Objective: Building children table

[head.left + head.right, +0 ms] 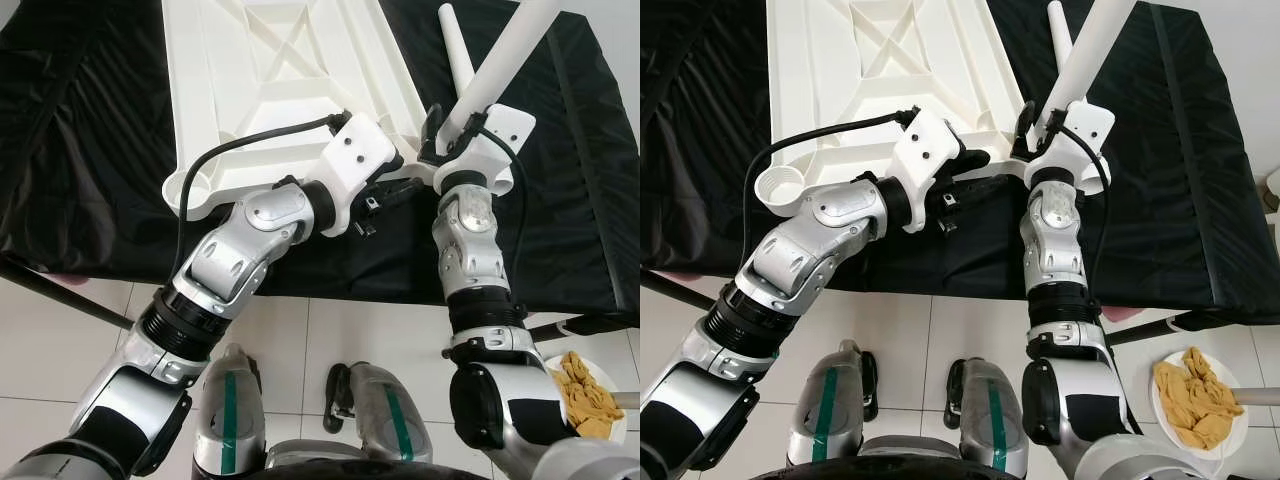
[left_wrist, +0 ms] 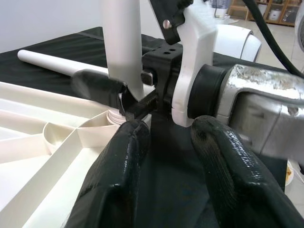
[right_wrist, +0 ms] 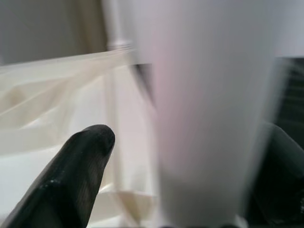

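A white plastic tabletop (image 1: pixel 280 70) lies upside down on the black cloth (image 1: pixel 80 150), its ribs facing up. My right gripper (image 1: pixel 445 130) is open around a white table leg (image 1: pixel 500 60) that stands upright, lower end at the tabletop's near right corner. In the right wrist view the leg (image 3: pixel 209 118) sits between the two black fingers (image 3: pixel 90 147). My left gripper (image 1: pixel 385 195) is open just left of that corner, pointing at the right gripper, with nothing between its fingers (image 2: pixel 118 180). A second white leg (image 1: pixel 455 50) lies on the cloth behind.
An open round socket (image 1: pixel 185 190) marks the tabletop's near left corner. A white plate with a yellow cloth (image 1: pixel 585 395) sits on the tiled floor at the right. A dark bar (image 1: pixel 60 290) slants under the table's left edge.
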You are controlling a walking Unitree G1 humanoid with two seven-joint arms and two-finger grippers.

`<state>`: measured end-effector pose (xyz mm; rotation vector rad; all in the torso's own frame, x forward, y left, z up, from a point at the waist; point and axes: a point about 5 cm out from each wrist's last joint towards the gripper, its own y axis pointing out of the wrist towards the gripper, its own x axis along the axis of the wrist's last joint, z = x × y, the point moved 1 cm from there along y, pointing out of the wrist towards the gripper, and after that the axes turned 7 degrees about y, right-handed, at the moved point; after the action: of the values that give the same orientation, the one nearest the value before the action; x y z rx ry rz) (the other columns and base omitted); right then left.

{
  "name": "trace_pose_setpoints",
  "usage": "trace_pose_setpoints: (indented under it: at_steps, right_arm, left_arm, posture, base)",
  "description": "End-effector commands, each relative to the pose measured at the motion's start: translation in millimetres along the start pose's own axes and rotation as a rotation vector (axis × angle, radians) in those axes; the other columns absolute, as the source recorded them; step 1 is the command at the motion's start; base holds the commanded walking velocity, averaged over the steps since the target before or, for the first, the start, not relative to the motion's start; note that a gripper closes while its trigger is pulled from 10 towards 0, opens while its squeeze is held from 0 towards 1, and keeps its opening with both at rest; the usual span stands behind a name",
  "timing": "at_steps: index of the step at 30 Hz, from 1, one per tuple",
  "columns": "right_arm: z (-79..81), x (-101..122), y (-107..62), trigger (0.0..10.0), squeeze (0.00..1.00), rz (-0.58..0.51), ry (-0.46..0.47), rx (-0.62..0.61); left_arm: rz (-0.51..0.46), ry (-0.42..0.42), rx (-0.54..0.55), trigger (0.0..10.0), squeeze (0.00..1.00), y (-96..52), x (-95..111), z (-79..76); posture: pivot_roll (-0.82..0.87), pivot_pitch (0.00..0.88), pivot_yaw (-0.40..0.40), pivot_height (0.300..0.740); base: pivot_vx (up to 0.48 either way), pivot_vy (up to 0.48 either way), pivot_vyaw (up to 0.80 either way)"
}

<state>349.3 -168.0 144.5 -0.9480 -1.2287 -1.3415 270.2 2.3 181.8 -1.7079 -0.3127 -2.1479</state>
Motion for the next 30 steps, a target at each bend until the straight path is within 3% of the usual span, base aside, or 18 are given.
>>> trace_pose_setpoints:
  at_steps: [1,6,13,20,21,24,26,30]
  right_arm:
    - [-2.0,-0.3,3.4,10.0,0.0,0.045,-0.021,0.162]
    - [-15.7,3.4,6.8,10.0,0.0,0.099,-0.072,0.314]
    - [-28.6,7.3,11.1,10.0,0.0,0.153,-0.076,0.408]
    - [-34.7,7.7,14.4,10.0,0.0,0.189,-0.06,0.438]
    - [-36.8,8.3,15.9,9.3,0.0,0.199,-0.052,0.444]
    - [-36.8,8.3,15.9,9.3,0.0,0.199,-0.052,0.444]
    - [-40.0,9.0,16.9,0.0,0.0,0.211,-0.046,0.465]
    - [-41.7,8.9,16.0,0.0,0.0,0.214,-0.039,0.473]
  left_arm:
    - [-0.006,0.005,-0.067,10.0,0.0,0.2,2.1,-5.0]
    - [-0.006,0.005,-0.064,10.0,0.0,-0.3,2.2,-4.4]
    - [-0.004,0.002,-0.061,10.0,0.0,-1.1,2.4,-3.8]
    - [-0.004,0.001,-0.059,10.0,0.0,-1.8,2.5,-3.7]
    - [-0.003,0.0,-0.058,10.0,0.0,-2.0,2.5,-3.7]
    - [-0.003,0.0,-0.058,10.0,0.0,-2.0,2.5,-3.7]
    - [0.002,-0.001,-0.062,10.0,0.0,-2.6,1.9,-4.4]
    - [0.004,0.0,-0.064,10.0,0.0,-2.5,1.8,-4.8]
  posture:
    - [0.04,0.018,-0.06,0.74]
    - [0.04,0.021,-0.059,0.74]
    - [0.04,0.029,-0.057,0.74]
    - [0.05,0.031,-0.057,0.74]
    - [0.05,0.031,-0.057,0.74]
    - [0.05,0.031,-0.057,0.74]
    - [0.05,0.028,-0.056,0.74]
    - [0.05,0.027,-0.055,0.74]
  base:
    - [0.0,0.0,0.0]
    - [0.0,0.0,0.0]
    - [0.0,0.0,0.0]
    - [0.0,0.0,0.0]
    - [0.0,0.0,0.0]
    - [0.0,0.0,0.0]
    - [0.0,0.0,0.0]
    - [0.0,0.0,0.0]
